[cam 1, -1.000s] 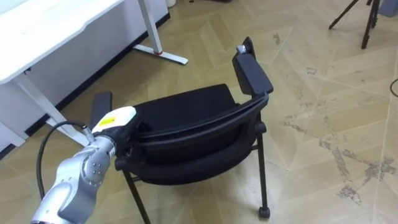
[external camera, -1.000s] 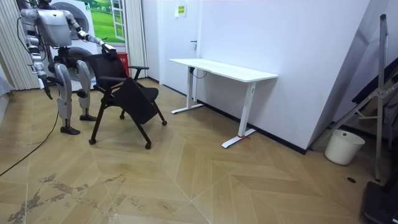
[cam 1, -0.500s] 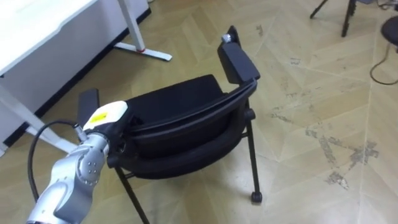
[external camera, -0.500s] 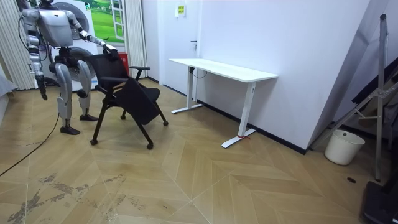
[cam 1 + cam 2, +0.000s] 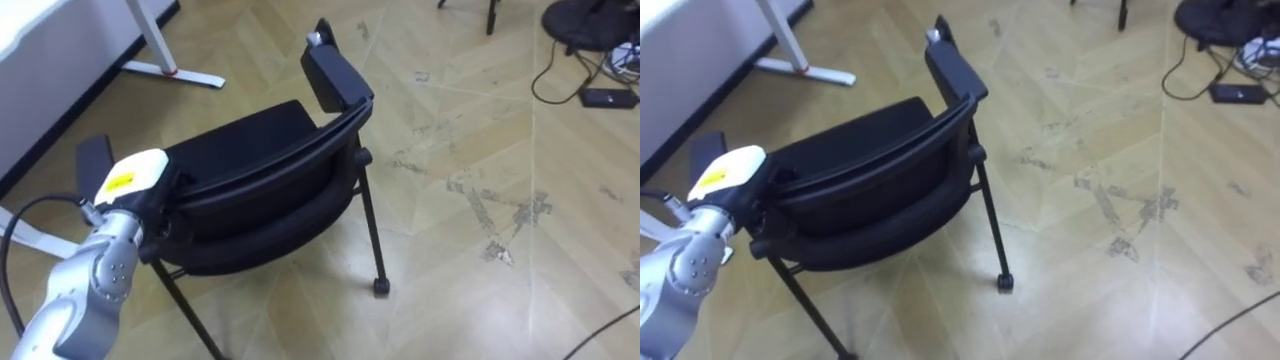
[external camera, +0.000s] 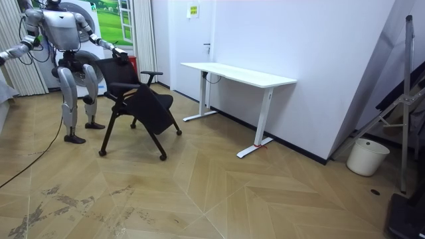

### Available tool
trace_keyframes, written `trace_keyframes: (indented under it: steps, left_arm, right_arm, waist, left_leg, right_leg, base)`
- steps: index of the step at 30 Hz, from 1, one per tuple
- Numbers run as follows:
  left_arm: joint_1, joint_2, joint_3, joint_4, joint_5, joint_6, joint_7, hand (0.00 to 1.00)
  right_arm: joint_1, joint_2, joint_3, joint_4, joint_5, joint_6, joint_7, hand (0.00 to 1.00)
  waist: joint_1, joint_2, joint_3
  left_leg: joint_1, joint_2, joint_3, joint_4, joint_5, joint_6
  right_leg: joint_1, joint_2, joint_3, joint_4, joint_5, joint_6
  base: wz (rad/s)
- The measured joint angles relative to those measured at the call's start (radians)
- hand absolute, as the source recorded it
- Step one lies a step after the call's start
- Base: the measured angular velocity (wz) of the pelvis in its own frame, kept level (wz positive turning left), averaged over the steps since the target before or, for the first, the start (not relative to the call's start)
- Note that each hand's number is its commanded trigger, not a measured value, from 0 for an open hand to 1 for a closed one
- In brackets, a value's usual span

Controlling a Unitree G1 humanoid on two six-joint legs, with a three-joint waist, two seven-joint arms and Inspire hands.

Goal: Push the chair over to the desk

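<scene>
left eye view: our left hand [image 5: 128,182] lies against the left end of the chair [image 5: 250,158] back, fingers hidden, so we cannot tell their state. room view: we stand behind the chair, desk [image 6: 239,74] well beyond that hand; right hand [image 6: 5,56] held out sideways, fingers unclear. right eye view: seat just right of the left hand.

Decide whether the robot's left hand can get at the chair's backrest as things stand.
Very likely yes: the left hand sits right at the left end of the backrest, with nothing between them.
</scene>
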Motion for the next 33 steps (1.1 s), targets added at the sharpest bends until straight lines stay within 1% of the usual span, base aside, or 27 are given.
trace_keyframes:
  steps: [3, 5, 6, 7, 8, 10, 11, 12, 13, 14, 15, 16, 17, 18, 20, 21, 22, 23, 24, 25, 26, 27, 29, 30, 31, 32, 33]
  left_arm:
    - [0.000, 0.000, -0.001, 0.000, -0.003, -0.005, 0.001, 1.00]
    - [0.000, 0.000, -0.001, -0.001, -0.004, -0.003, 0.000, 1.00]
    - [0.000, 0.000, -0.001, -0.001, -0.001, -0.003, 0.001, 1.00]
    - [0.000, 0.000, -0.001, -0.003, 0.001, -0.004, 0.001, 1.00]
    - [0.000, 0.000, -0.001, -0.003, 0.002, -0.005, 0.001, 1.00]
    - [-0.001, 0.000, -0.001, -0.008, 0.014, -0.012, 0.000, 1.00]
    - [-0.001, 0.000, -0.001, -0.012, 0.017, -0.012, 0.000, 1.00]
    - [-0.003, 0.000, -0.001, -0.013, 0.020, -0.019, 0.003, 1.00]
    - [-0.006, -0.004, -0.002, -0.010, 0.020, -0.025, 0.004, 1.00]
    - [-0.007, -0.007, -0.004, -0.010, 0.022, -0.026, 0.003, 1.00]
    - [-0.008, -0.009, -0.008, -0.010, 0.032, -0.026, 0.004, 1.00]
    - [-0.013, -0.016, -0.008, -0.012, 0.048, -0.026, 0.003, 1.00]
    - [-0.016, -0.019, -0.010, -0.012, 0.056, -0.027, 0.003, 1.00]
    - [-0.019, -0.019, -0.015, -0.013, 0.065, -0.027, 0.004, 1.00]
    - [-0.027, -0.019, -0.025, -0.012, 0.084, -0.033, 0.006, 1.00]
    - [-0.027, -0.019, -0.027, -0.013, 0.089, -0.036, 0.006, 1.00]
    - [-0.032, -0.020, -0.031, -0.014, 0.099, -0.043, 0.007, 1.00]
    - [-0.035, -0.020, -0.032, -0.016, 0.103, -0.043, 0.005, 1.00]
    - [-0.037, -0.021, -0.036, -0.022, 0.109, -0.043, 0.001, 1.00]
    - [-0.037, -0.021, -0.038, -0.023, 0.116, -0.043, -0.003, 1.00]
    - [-0.037, -0.021, -0.038, -0.023, 0.118, -0.043, -0.005, 1.00]
    - [-0.036, -0.021, -0.041, -0.023, 0.120, -0.043, -0.007, 1.00]
    - [-0.037, -0.022, -0.047, -0.023, 0.129, -0.043, -0.007, 1.00]
    - [-0.040, -0.022, -0.056, -0.020, 0.130, -0.043, -0.007, 1.00]
    - [-0.040, -0.022, -0.060, -0.020, 0.132, -0.043, -0.007, 1.00]
    - [-0.040, -0.022, -0.061, -0.020, 0.132, -0.043, -0.007, 1.00]
    - [-0.042, -0.020, -0.062, -0.022, 0.131, -0.044, -0.008, 1.00]
  right_arm:
    - [-0.006, -0.006, 0.022, -0.138, -0.057, 0.001, -0.041, 0.00]
    - [-0.048, -0.014, 0.046, -0.229, -0.152, 0.003, -0.049, 0.00]
    - [-0.062, -0.021, 0.054, -0.246, -0.173, 0.002, -0.050, 0.00]
    - [-0.089, -0.038, 0.073, -0.274, -0.210, 0.002, -0.049, 0.00]
    - [-0.102, -0.047, 0.084, -0.284, -0.223, 0.002, -0.048, 0.00]
    - [-0.152, -0.083, 0.124, -0.316, -0.258, 0.002, -0.024, 0.00]
    - [-0.164, -0.091, 0.133, -0.318, -0.270, 0.002, -0.017, 0.00]
    - [-0.184, -0.104, 0.147, -0.325, -0.275, 0.005, -0.004, 0.00]
    - [-0.198, -0.113, 0.156, -0.351, -0.276, 0.017, 0.009, 0.00]
    - [-0.204, -0.117, 0.164, -0.366, -0.281, 0.019, 0.015, 0.00]
    - [-0.215, -0.121, 0.181, -0.400, -0.309, 0.028, 0.027, 0.00]
    - [-0.236, -0.122, 0.195, -0.423, -0.354, 0.034, 0.047, 0.00]
    - [-0.245, -0.125, 0.203, -0.428, -0.372, 0.036, 0.057, 0.00]
    - [-0.267, -0.134, 0.225, -0.429, -0.393, 0.043, 0.077, 0.00]
    - [-0.301, -0.160, 0.265, -0.431, -0.407, 0.067, 0.125, 0.00]
    - [-0.307, -0.162, 0.273, -0.433, -0.421, 0.071, 0.140, 0.00]
    - [-0.319, -0.170, 0.288, -0.446, -0.451, 0.086, 0.166, 0.00]
    - [-0.326, -0.175, 0.294, -0.451, -0.466, 0.092, 0.178, 0.00]
    - [-0.344, -0.183, 0.310, -0.465, -0.494, 0.106, 0.203, 0.00]
    - [-0.372, -0.193, 0.336, -0.469, -0.519, 0.113, 0.227, 0.00]
    - [-0.388, -0.198, 0.349, -0.469, -0.537, 0.120, 0.240, 0.00]
    - [-0.425, -0.202, 0.375, -0.470, -0.576, 0.133, 0.268, 0.00]
    - [-0.469, -0.206, 0.413, -0.470, -0.636, 0.135, 0.315, 0.00]
    - [-0.490, -0.218, 0.434, -0.470, -0.671, 0.137, 0.352, 0.00]
    - [-0.516, -0.239, 0.461, -0.469, -0.697, 0.149, 0.385, 0.00]
    - [-0.533, -0.251, 0.475, -0.469, -0.704, 0.153, 0.405, 0.00]
    - [-0.564, -0.272, 0.507, -0.469, -0.707, 0.160, 0.445, 0.00]
  waist:
    - [0.009, 0.001, 0.0005]
    - [0.014, 0.000, 0.0010]
    - [0.016, -0.001, 0.0016]
    - [0.019, -0.003, 0.0028]
    - [0.020, -0.004, 0.0036]
    - [0.027, -0.008, 0.0063]
    - [0.027, -0.011, 0.0082]
    - [0.031, -0.017, 0.0120]
    - [0.043, -0.019, 0.0135]
    - [0.048, -0.021, 0.0145]
    - [0.055, -0.024, 0.0157]
    - [0.066, -0.027, 0.0160]
    - [0.070, -0.030, 0.0154]
    - [0.075, -0.039, 0.0143]
    - [0.088, -0.056, 0.0181]
    - [0.092, -0.061, 0.0164]
    - [0.104, -0.068, 0.0156]
    - [0.107, -0.071, 0.0153]
    - [0.111, -0.077, 0.0123]
    - [0.113, -0.082, 0.0088]
    - [0.114, -0.084, 0.0077]
    - [0.116, -0.087, 0.0053]
    - [0.121, -0.091, 0.0052]
    - [0.125, -0.094, 0.0055]
    - [0.132, -0.097, 0.0059]
    - [0.134, -0.098, 0.0062]
    - [0.135, -0.104, 0.0077]
  left_leg:
    - [0.004, 0.000, 0.008, -0.003, 0.000, 0.000]
    - [0.009, -0.001, 0.017, -0.006, 0.000, 0.000]
    - [0.008, -0.001, 0.018, -0.006, 0.000, 0.000]
    - [0.008, -0.001, 0.018, -0.006, 0.000, 0.000]
    - [0.008, -0.001, 0.018, -0.006, 0.000, 0.000]
    - [0.011, -0.001, 0.018, -0.006, 0.000, 0.000]
    - [0.014, -0.001, 0.018, -0.005, 0.000, 0.000]
    - [0.016, -0.001, 0.018, -0.006, 0.000, 0.000]
    - [0.021, -0.001, 0.018, -0.009, 0.000, 0.000]
    - [0.024, -0.001, 0.019, -0.010, 0.000, 0.000]
    - [0.026, -0.001, 0.020, -0.014, 0.000, 0.000]
    - [0.027, -0.001, 0.021, -0.016, 0.000, 0.000]
    - [0.028, -0.001, 0.021, -0.016, 0.000, 0.000]
    - [0.030, -0.001, 0.021, -0.016, 0.000, 0.000]
    - [0.044, -0.001, 0.021, -0.021, 0.000, 0.000]
    - [0.045, -0.001, 0.021, -0.022, 0.000, 0.000]
    - [0.044, -0.001, 0.021, -0.022, 0.000, 0.000]
    - [0.043, -0.001, 0.021, -0.022, 0.000, 0.000]
    - [0.041, -0.001, 0.021, -0.022, 0.000, 0.000]
    - [0.042, -0.001, 0.021, -0.022, 0.000, 0.000]
    - [0.044, -0.001, 0.021, -0.022, 0.000, 0.000]
    - [0.046, 0.000, 0.021, -0.022, 0.000, 0.000]
    - [0.053, 0.001, 0.021, -0.023, 0.000, 0.000]
    - [0.058, 0.001, 0.018, -0.023, 0.000, 0.000]
    - [0.063, 0.001, 0.017, -0.024, 0.000, 0.000]
    - [0.063, 0.001, 0.016, -0.024, 0.000, 0.000]
    - [0.063, 0.002, 0.011, -0.024, 0.000, 0.000]
  right_leg:
    - [0.000, 0.000, 0.004, 0.001, 0.000, 0.000]
    - [-0.002, 0.000, 0.011, 0.002, 0.000, 0.000]
    - [-0.002, 0.000, 0.011, 0.003, 0.000, 0.001]
    - [-0.003, 0.001, 0.011, 0.004, 0.000, 0.001]
    - [-0.003, 0.000, 0.011, 0.004, 0.000, 0.001]
    - [-0.005, 0.001, 0.011, 0.009, -0.001, 0.001]
    - [-0.005, 0.001, 0.011, 0.009, -0.001, 0.001]
    - [-0.005, 0.001, 0.011, 0.010, -0.001, 0.001]
    - [-0.003, 0.001, 0.011, 0.011, -0.001, 0.001]
    - [-0.001, 0.001, 0.011, 0.011, -0.001, 0.001]
    - [-0.001, 0.001, 0.011, 0.011, -0.001, 0.001]
    - [-0.002, 0.002, 0.011, 0.011, -0.001, 0.001]
    - [-0.003, 0.002, 0.011, 0.010, -0.001, 0.001]
    - [-0.001, 0.002, 0.011, 0.011, -0.001, 0.001]
    - [0.010, 0.003, 0.011, 0.011, -0.001, 0.000]
    - [0.011, 0.003, 0.011, 0.010, -0.001, 0.000]
    - [0.009, 0.003, 0.011, 0.009, -0.001, 0.000]
    - [0.009, 0.003, 0.010, 0.008, -0.001, 0.000]
    - [0.010, 0.003, 0.008, 0.002, -0.001, 0.000]
    - [0.013, 0.003, 0.007, -0.002, 0.000, -0.001]
    - [0.015, 0.003, 0.006, -0.001, 0.000, -0.001]
    - [0.017, 0.003, 0.006, -0.001, 0.000, -0.001]
    - [0.023, 0.003, 0.002, 0.000, 0.001, -0.002]
    - [0.031, 0.003, -0.003, -0.001, 0.001, -0.002]
    - [0.035, 0.003, -0.007, -0.001, 0.001, -0.002]
    - [0.035, 0.003, -0.007, -0.001, 0.001, -0.002]
    - [0.035, 0.003, -0.012, 0.001, 0.001, -0.002]
  base:
    - [-0.05]
    - [-0.10]
    - [-0.04]
    - [0.00]
    - [0.00]
    - [0.00]
    - [0.00]
    - [0.00]
    - [-0.05]
    - [-0.06]
    - [-0.05]
    - [-0.04]
    - [0.00]
    - [0.00]
    - [0.00]
    - [-0.05]
    - [-0.03]
    - [0.00]
    - [0.00]
    - [0.00]
    - [0.00]
    - [0.00]
    - [0.00]
    - [0.00]
    - [0.00]
    - [0.00]
    - [0.04]
